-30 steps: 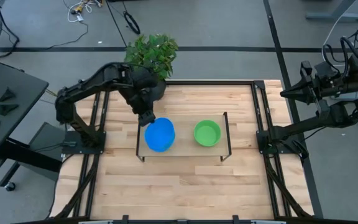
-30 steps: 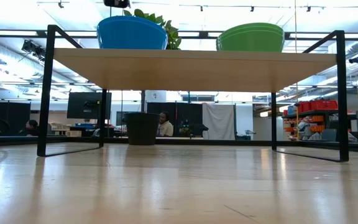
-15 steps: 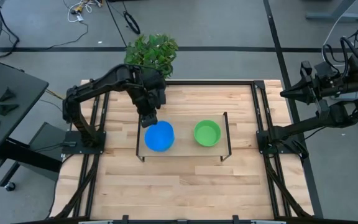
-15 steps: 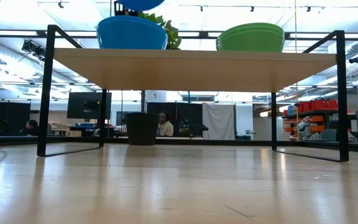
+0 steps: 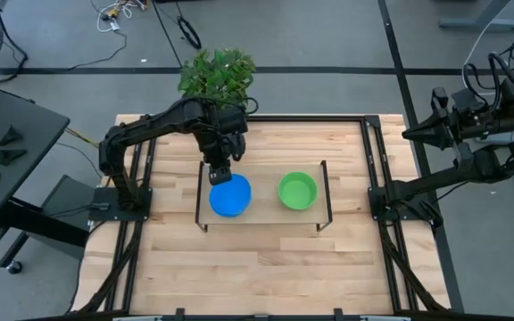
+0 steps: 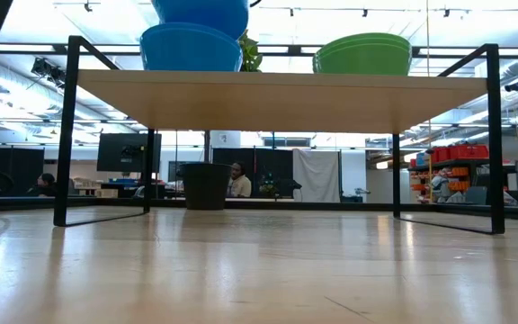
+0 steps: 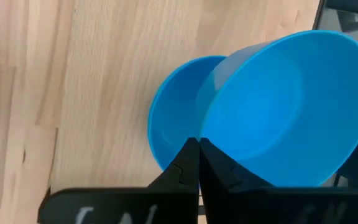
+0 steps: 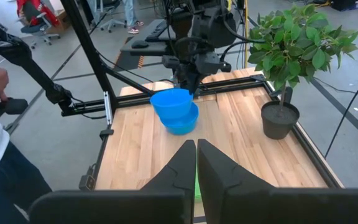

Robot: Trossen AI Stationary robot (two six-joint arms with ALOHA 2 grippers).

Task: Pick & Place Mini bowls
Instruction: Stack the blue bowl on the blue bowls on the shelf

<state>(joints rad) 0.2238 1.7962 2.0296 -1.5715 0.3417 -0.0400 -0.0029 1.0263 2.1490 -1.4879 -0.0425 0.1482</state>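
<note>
High view: left gripper (image 5: 219, 172) is over the shelf (image 5: 262, 220), fingers clamped on the rim of a blue bowl (image 5: 230, 195); green bowl (image 5: 297, 191) sits on the shelf beside it; right arm waits off the table's right edge.
Low view: held bowl (image 6: 201, 15) hangs just above a second blue bowl (image 6: 191, 49) that rests on the shelf; green bowl well apart to the side.
Left wrist view: fingers (image 7: 180, 174) pinch the rim of the tilted upper bowl; lower bowl (image 7: 174, 118) lies under it.
Right wrist view: right gripper (image 8: 196, 155) is closed, holds nothing; plant (image 8: 297, 51) stands near the bowls.
</note>
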